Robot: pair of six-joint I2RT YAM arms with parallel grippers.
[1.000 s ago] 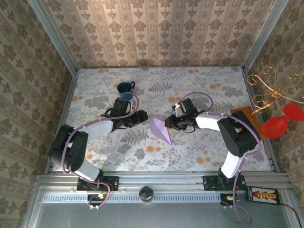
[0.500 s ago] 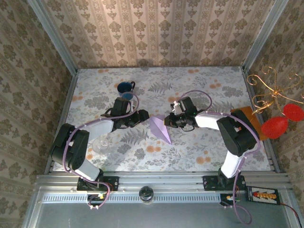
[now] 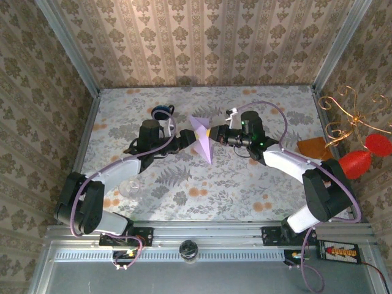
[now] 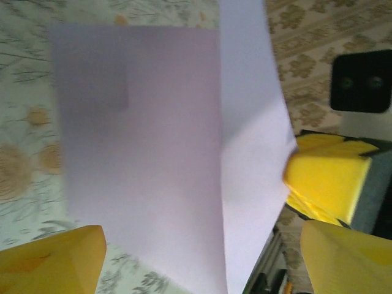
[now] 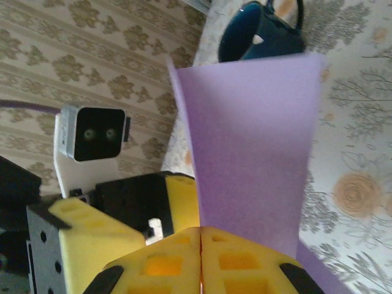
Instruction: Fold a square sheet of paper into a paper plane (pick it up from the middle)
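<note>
Right end effector (image 5: 201, 233) clamped on creased lilac paper (image 5: 251, 141), held upright; left end effector (image 4: 199, 251) fingers spread apart, facing it.

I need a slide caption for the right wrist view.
Right gripper pinching the folded lilac paper, a blue mug behind.

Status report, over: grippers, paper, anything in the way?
Right gripper shut on the creased lilac sheet. Left gripper open, fingers straddling the sheet. Blue mug beyond, apart from the paper.
</note>
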